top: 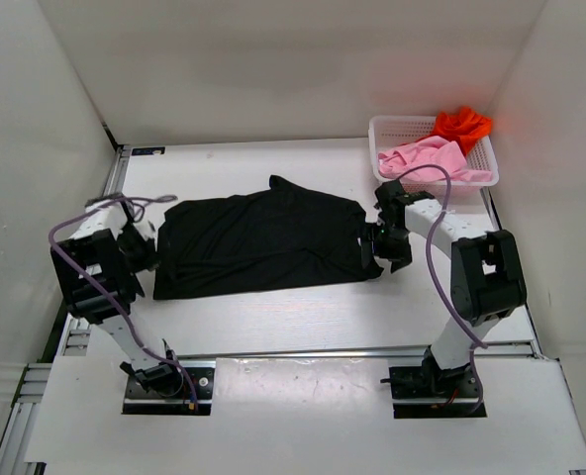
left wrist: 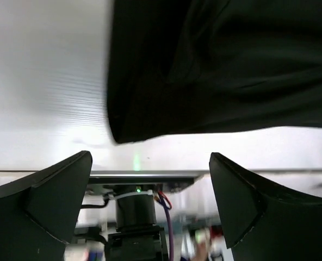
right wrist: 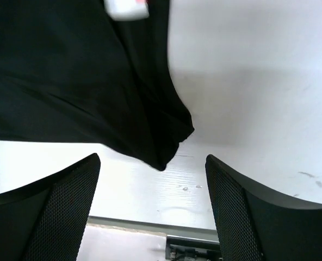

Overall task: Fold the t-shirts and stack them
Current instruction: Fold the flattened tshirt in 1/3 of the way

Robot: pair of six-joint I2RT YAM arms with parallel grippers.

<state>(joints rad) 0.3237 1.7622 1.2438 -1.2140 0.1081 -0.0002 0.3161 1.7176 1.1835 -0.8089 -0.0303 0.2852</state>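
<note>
White walls close in a white tabletop (top: 273,317) on three sides, with the two arm bases bolted at its 6 o'clock edge.

A plain black short-sleeved cloth t-shirt (top: 258,242) lies spread near the middle of the tabletop, mostly flat, with a few shallow creases and one point of cloth sticking out at its 12 o'clock edge.

The left claw (top: 140,247) sits at the shirt's 9 o'clock edge, low over the tabletop. In the left wrist view this claw (left wrist: 150,185) stands wide open. Its two dark fingers (left wrist: 47,201) have no cloth between them, and the shirt's rounded corner (left wrist: 221,70) lies just beyond the tips, apart from them.

The right claw (top: 384,247) sits at the shirt's 3 o'clock edge. In the right wrist view it (right wrist: 153,196) is also spread apart and clamps nothing. A folded corner of the black cloth (right wrist: 68,81) reaches about level with its mesh-textured fingertips (right wrist: 63,206) but touches neither. A small white label (right wrist: 127,7) shows on the cloth at the top of that view.

A white plastic mesh basket (top: 377,134) stands at the tabletop's 1 o'clock corner. It holds a crumpled light pink t-shirt (top: 427,158), and a bright orange-red t-shirt (top: 461,124) is bunched at its far side. A purple cable (top: 434,228) loops along each arm.
</note>
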